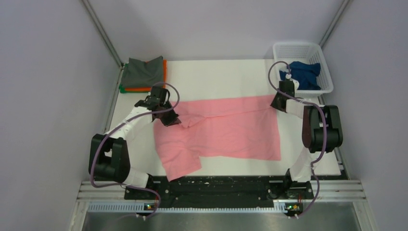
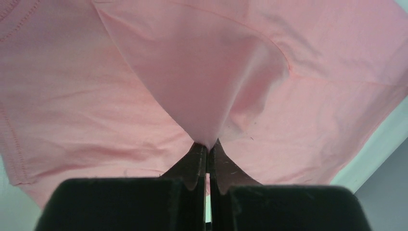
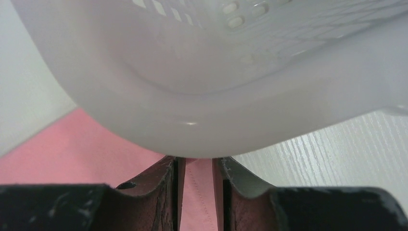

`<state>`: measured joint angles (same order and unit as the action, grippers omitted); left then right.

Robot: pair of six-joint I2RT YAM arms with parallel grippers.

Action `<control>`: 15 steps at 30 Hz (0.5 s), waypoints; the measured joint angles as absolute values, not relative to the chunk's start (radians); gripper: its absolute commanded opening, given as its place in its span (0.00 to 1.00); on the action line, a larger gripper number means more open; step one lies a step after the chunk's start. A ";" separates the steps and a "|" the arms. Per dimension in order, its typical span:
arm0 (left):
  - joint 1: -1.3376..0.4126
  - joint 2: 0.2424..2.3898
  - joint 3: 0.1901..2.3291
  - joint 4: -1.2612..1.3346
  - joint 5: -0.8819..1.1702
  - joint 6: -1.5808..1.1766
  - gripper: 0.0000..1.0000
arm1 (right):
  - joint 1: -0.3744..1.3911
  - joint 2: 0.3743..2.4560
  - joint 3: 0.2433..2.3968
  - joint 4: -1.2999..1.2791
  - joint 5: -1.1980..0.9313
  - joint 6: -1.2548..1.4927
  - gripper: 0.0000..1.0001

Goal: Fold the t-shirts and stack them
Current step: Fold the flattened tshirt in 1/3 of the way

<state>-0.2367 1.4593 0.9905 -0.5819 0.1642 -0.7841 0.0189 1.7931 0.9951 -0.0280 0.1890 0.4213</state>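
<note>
The left fingers (image 2: 195, 163) are clenching a pinch of the pink t-shirt (image 1: 226, 127) lying spread on the worktop (image 1: 216, 77). The right fingers (image 3: 166, 192) are standing slightly apart over its corner beside the basket (image 1: 300, 45), needing a firm bite before lifting.

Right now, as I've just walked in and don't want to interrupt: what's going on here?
The robot is working on a light pink t-shirt spread on the white table. The left gripper is shut on a pinch of its cloth. The right gripper sits at the shirt's far right corner, beside the white lattice basket holding a navy blue t-shirt; its jaws straddle the edge, grip unclear. A folded stack, dark grey t-shirt on top, lies at the far left corner.
</note>
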 measured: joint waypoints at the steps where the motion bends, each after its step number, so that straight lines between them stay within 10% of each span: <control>1: -0.234 1.459 0.991 -0.582 0.165 -0.783 0.00 | 0.023 1.794 0.995 -0.027 0.192 0.421 0.27; 15: -0.202 1.455 0.999 -0.548 0.184 -0.775 0.00 | 0.065 1.793 0.995 -0.023 0.278 0.479 0.10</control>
